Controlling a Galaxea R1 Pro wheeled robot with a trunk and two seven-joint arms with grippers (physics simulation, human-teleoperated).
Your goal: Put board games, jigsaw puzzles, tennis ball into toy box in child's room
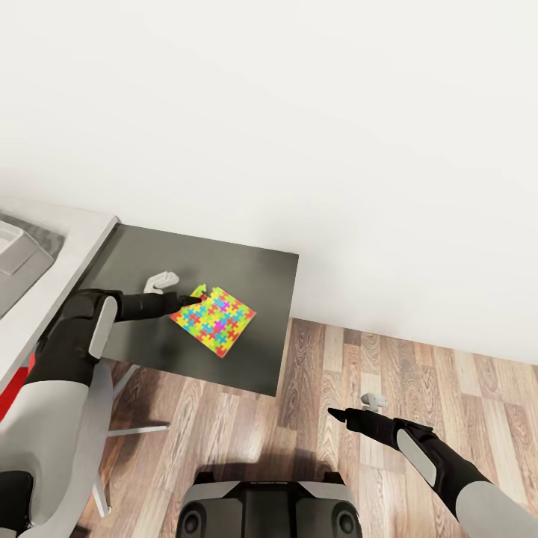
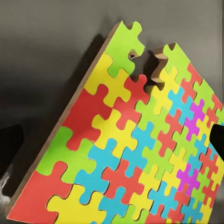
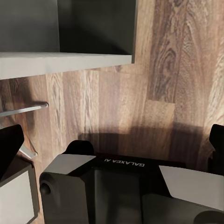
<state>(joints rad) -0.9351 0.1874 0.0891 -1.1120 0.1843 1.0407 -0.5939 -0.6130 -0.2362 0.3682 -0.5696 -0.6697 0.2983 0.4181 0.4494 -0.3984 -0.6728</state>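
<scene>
On the dark grey cabinet top (image 1: 224,261) lies one jigsaw puzzle (image 1: 214,319), flat, near the middle of that top. Your left gripper (image 1: 196,300) reaches in at the puzzle's far corner, the one with green pieces and a notch. In the left wrist view the puzzle (image 2: 140,154) is very close, with one dark fingertip (image 2: 10,144) on each side of it, so the fingers are apart and sit on both sides of the puzzle's edge. You cannot tell if they touch it.

The pale grey bench (image 1: 52,284) joins the dark top on the left, and a bit of the light grey toy box (image 1: 16,250) shows on it.

Your right gripper (image 1: 336,412) hangs over the wood plank floor (image 1: 418,373), well apart from the puzzle. Its fingers are apart and hold nothing. The right wrist view looks down at the robot's base (image 3: 126,191) and the floor.
</scene>
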